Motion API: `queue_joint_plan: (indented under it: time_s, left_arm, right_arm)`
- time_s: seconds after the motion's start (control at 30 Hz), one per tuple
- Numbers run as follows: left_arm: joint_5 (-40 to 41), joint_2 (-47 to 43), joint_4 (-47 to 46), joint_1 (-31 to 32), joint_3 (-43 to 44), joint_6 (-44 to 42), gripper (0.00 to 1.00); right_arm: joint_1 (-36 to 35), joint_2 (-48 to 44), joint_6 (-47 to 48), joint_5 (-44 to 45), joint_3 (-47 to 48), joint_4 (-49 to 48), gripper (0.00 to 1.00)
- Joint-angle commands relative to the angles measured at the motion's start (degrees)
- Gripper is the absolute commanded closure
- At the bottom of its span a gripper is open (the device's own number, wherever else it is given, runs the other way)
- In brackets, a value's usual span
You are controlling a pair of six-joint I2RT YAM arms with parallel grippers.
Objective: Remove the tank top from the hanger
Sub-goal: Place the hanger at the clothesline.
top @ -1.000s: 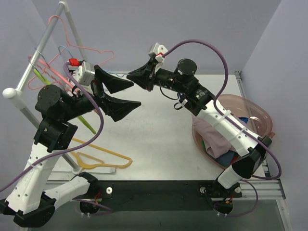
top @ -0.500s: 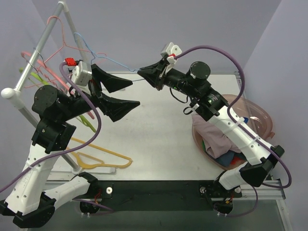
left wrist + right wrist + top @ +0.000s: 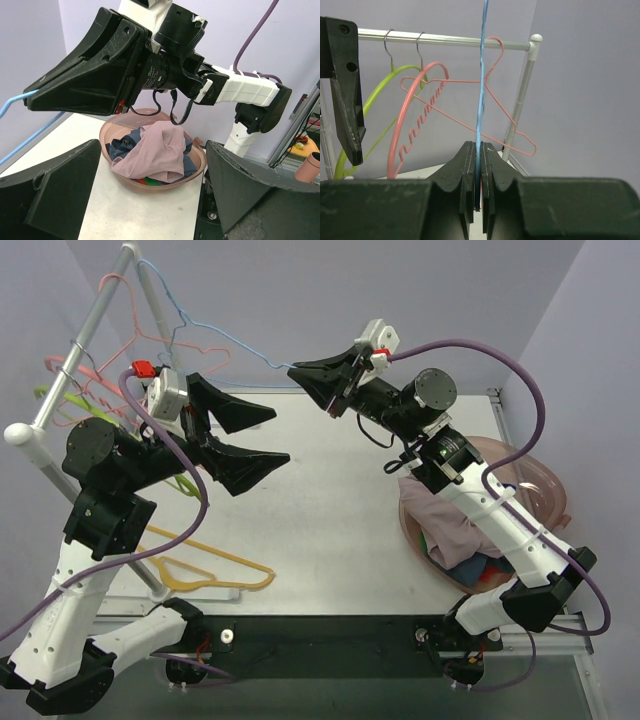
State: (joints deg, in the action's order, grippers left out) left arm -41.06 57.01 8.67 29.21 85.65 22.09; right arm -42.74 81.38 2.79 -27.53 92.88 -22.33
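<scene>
Right tool (image 3: pixel 302 370): clamped tight on the thin wire of the blue hanger (image 3: pixel 482 75), holding it raised over the far edge of the table (image 3: pixel 330 510).
Left tool (image 3: pixel 282 433): jaws spread wide with nothing between them, above the left part of the table, near the right tool and facing it.
Blue hanger: bare wire, running from the right tool up toward the rack rail (image 3: pixel 460 41); whether its hook sits on the rail cannot be told.
Tank top: cannot be picked out for certain; a mauve garment (image 3: pixel 155 150) lies on top of the clothes in the basin (image 3: pixel 545 480) at the table's right side.
Rack rail: a pink hanger (image 3: pixel 401 116) hangs from it.
</scene>
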Motion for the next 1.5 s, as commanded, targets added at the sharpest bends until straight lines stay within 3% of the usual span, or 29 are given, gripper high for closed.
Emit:
queue_joint_plan:
  time_s: [0.0, 0.27, 0.73, 1.2, 1.47]
  left_arm:
    - [-1.83, -0.68, -5.06, 0.23, 0.4, 1.73, 0.03]
    - [-1.66, -0.41, -5.06, 0.23, -0.3, 1.38, 0.03]
    - [-2.18, -1.03, -5.85, 0.23, 0.13, 2.08, 0.03]
    - [-2.71, -0.94, -4.63, 0.23, 1.01, 0.77, 0.03]
    - [-2.71, -0.41, -3.22, 0.23, 1.45, -0.55, 0.03]
  right_arm:
    - [0.12, 0.35, -2.78, -1.65, 2.57, -11.85, 1.0]
    - [0.2, 2.99, -7.88, -4.11, 3.79, -16.25, 1.0]
    - [0.2, 14.59, -13.25, -6.48, 16.27, -17.84, 1.0]
    - [0.55, 19.6, -5.87, -9.03, 20.4, -4.58, 1.0]
    - [1.78, 22.67, -7.0, -12.55, 23.75, -3.07, 1.0]
